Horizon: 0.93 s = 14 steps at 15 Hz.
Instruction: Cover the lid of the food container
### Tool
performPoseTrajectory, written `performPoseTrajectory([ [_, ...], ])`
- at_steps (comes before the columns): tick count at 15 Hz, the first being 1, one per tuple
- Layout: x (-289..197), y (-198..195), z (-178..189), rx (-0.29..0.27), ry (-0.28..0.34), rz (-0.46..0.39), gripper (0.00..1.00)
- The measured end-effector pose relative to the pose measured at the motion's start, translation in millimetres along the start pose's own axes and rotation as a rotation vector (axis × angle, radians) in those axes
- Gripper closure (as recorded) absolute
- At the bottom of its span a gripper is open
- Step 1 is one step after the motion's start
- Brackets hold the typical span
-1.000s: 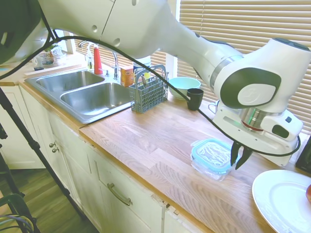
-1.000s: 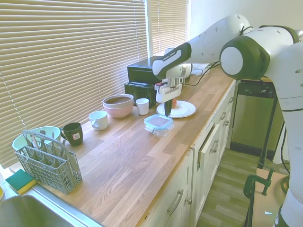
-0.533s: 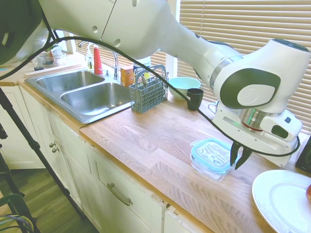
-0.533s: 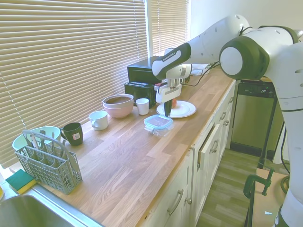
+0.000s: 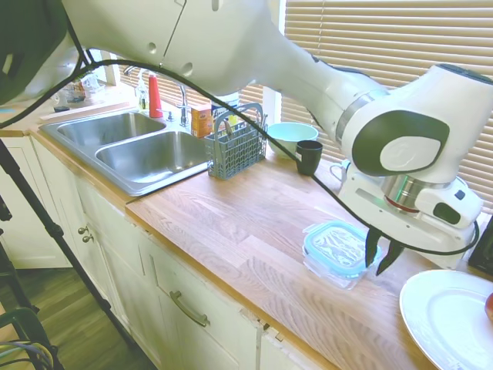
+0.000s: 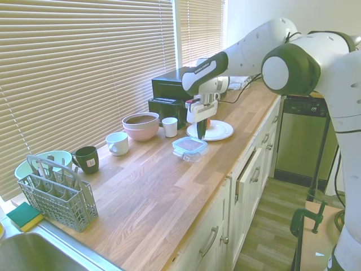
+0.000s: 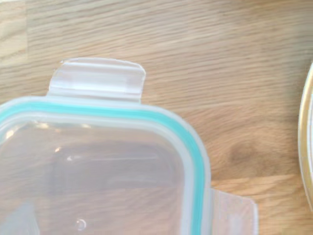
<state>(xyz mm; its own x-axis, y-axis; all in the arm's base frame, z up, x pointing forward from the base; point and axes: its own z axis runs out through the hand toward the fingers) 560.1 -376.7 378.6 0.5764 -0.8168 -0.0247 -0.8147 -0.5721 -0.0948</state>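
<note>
White hand beside lid

Three bowls (one teal); maybe three cups.

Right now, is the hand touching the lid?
Apart. The first exterior view shows the hand beside the lid, past its edge, fingertips slightly parted and empty.

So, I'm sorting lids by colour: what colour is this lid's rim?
Teal-blue around a clear lid; the wrist view shows it best.
</note>
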Motion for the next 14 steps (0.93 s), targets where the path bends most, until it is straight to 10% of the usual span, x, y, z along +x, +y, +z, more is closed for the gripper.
performPoseTrajectory([
  [14, -18.6, -10.4, -56.1, 0.019, 0.067, -0.025, 0.0],
])
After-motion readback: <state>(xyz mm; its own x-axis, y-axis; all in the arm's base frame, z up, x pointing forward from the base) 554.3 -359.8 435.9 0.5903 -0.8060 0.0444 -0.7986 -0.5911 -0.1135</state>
